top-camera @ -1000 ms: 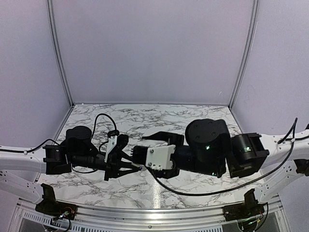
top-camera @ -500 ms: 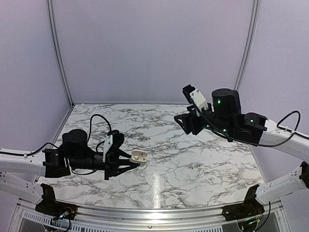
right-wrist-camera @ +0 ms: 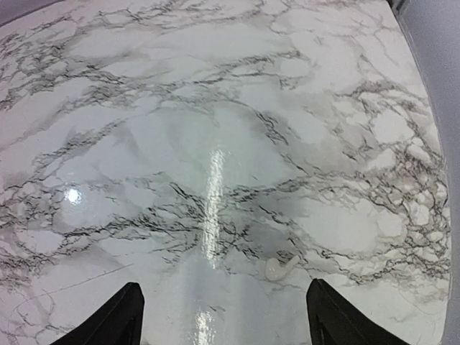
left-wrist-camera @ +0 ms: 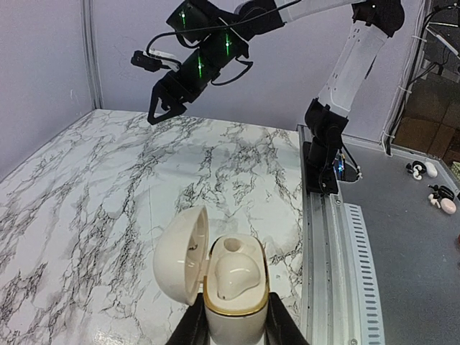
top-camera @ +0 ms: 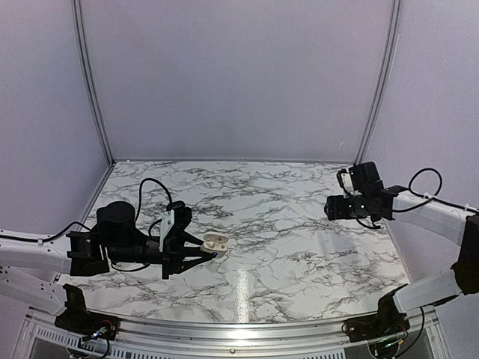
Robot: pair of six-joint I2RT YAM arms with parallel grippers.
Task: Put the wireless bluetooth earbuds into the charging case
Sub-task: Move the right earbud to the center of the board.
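My left gripper (top-camera: 212,250) is shut on the white charging case (top-camera: 216,241) and holds it upright well above the marble, left of centre. In the left wrist view the case (left-wrist-camera: 233,325) sits between the fingers with its lid (left-wrist-camera: 182,263) swung open to the left. One cream-white earbud (left-wrist-camera: 234,277) is seated in it, and the socket behind that earbud (left-wrist-camera: 233,246) is empty. A second cream-white earbud (right-wrist-camera: 279,268) lies on the marble, between and just ahead of my right gripper's (right-wrist-camera: 223,316) open fingers. The right gripper (top-camera: 334,208) hovers at the table's right side.
The metal rail (left-wrist-camera: 327,237) runs along the table's near edge, with the right arm's base (left-wrist-camera: 322,154) on it. Small loose parts (left-wrist-camera: 431,194) lie on the grey ledge beyond. Enclosure walls (top-camera: 239,75) close in the back and sides.
My right arm swung from over the case at the centre down and out to the right side of the table, jaws open. The left gripper kept hold of the open case.
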